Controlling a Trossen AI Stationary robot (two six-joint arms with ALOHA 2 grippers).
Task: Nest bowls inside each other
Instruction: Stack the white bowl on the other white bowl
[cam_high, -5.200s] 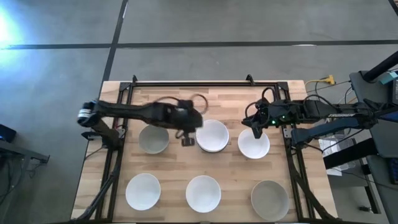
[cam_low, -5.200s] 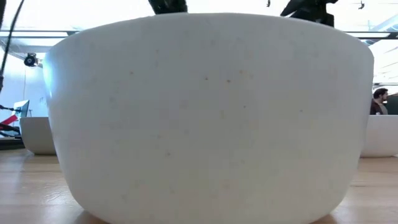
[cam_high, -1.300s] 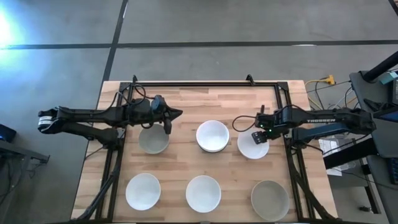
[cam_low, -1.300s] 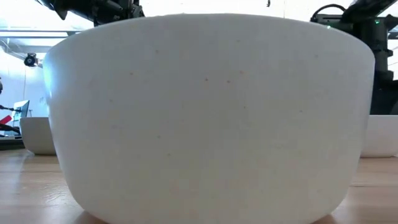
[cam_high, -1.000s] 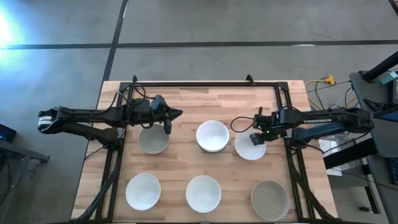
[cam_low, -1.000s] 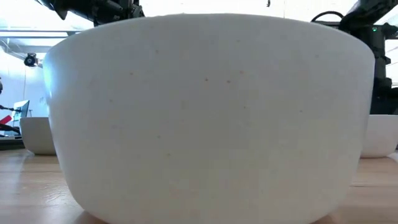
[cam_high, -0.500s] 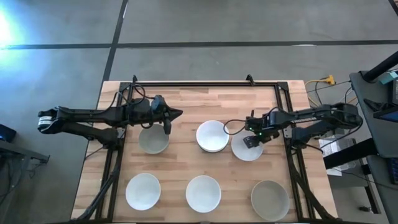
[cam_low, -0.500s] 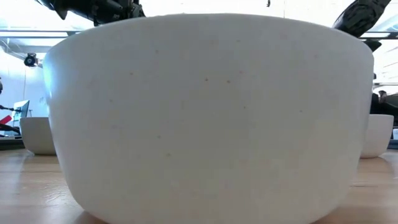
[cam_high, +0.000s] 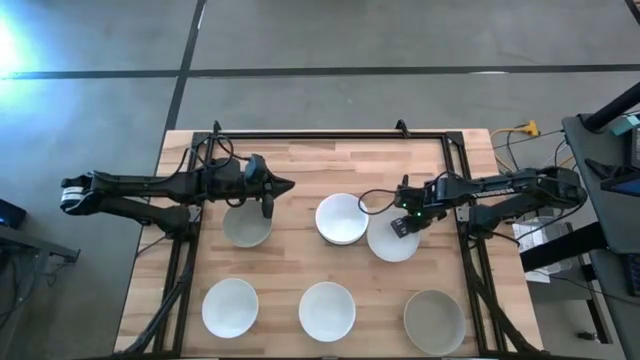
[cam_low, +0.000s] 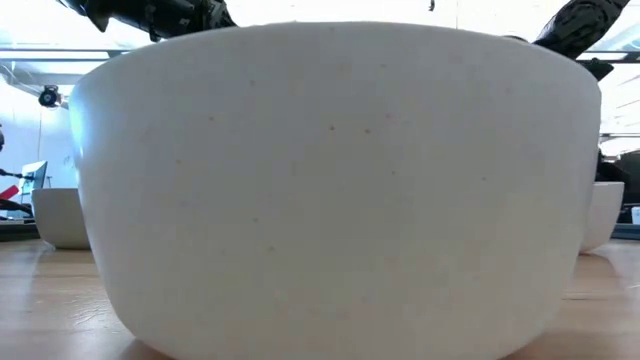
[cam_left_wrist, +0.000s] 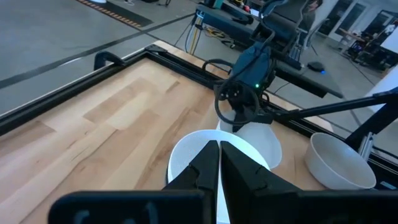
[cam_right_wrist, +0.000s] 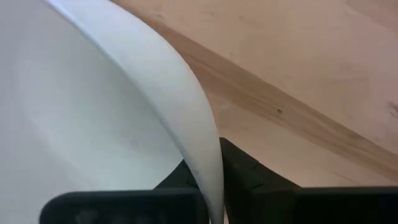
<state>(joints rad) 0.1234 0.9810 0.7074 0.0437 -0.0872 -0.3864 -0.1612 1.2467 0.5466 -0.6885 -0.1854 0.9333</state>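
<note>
Several bowls stand on the wooden table (cam_high: 300, 165). A stack of white bowls (cam_high: 341, 218) sits in the middle. A single white bowl (cam_high: 393, 240) stands right beside it, with my right gripper (cam_high: 402, 226) shut on its rim. A grey-beige bowl (cam_high: 246, 224) rests at the left. My left gripper (cam_high: 268, 206) hovers shut over that bowl's far right rim, holding nothing; its shut fingers (cam_left_wrist: 219, 163) show in the left wrist view. The near row holds two white bowls (cam_high: 230, 307) (cam_high: 327, 310) and a grey-beige one (cam_high: 434, 320). My right gripper pinches the white bowl's rim (cam_right_wrist: 200, 140) on its far right side, one finger inside the bowl (cam_right_wrist: 177, 177) and one outside (cam_right_wrist: 245, 171). The fingers come from above, pointing steeply down. The bowl sits upright, its bottom at table level (cam_low: 603, 245).
A black metal frame (cam_high: 330, 134) runs along the table's far edge and down both sides. In the low view the near middle bowl (cam_low: 330, 180) fills most of the picture. Bare wood lies between the far rail and the middle row of bowls.
My right gripper has gone down and toward the table's near edge. The white bowl under it has slid toward the table's left edge and a little toward the near edge, ending close against the middle stack.
</note>
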